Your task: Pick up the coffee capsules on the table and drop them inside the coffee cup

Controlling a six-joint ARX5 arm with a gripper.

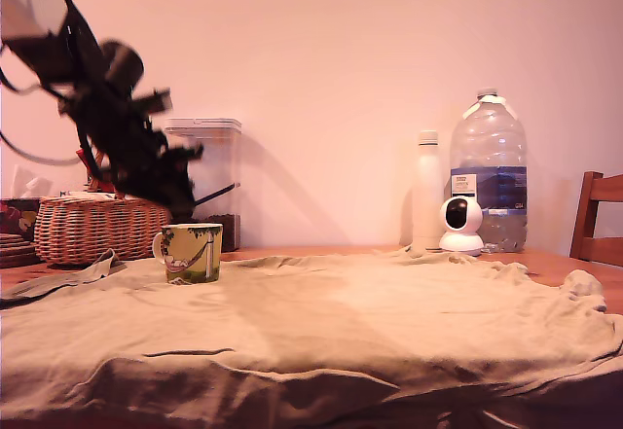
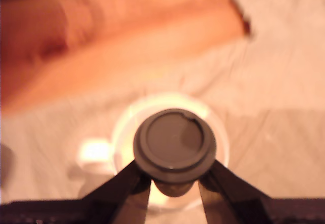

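The capsule (image 2: 175,145), nearest the wrist camera, sits clenched in the gripper (image 2: 175,181), rim up, directly above the coffee cup (image 1: 191,252) on the table, evidently positioned for dropping in.

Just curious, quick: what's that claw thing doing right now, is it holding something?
Gripper: closed on the capsule, held right above the cup.

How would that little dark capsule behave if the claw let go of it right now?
The coffee capsule looks rigid, keeping its round rim though pinched by the end effector. Being small, it is probably light. It hangs over the mug, so it would likely drop inside; on the cloth its tapered shape might roll in a curve.
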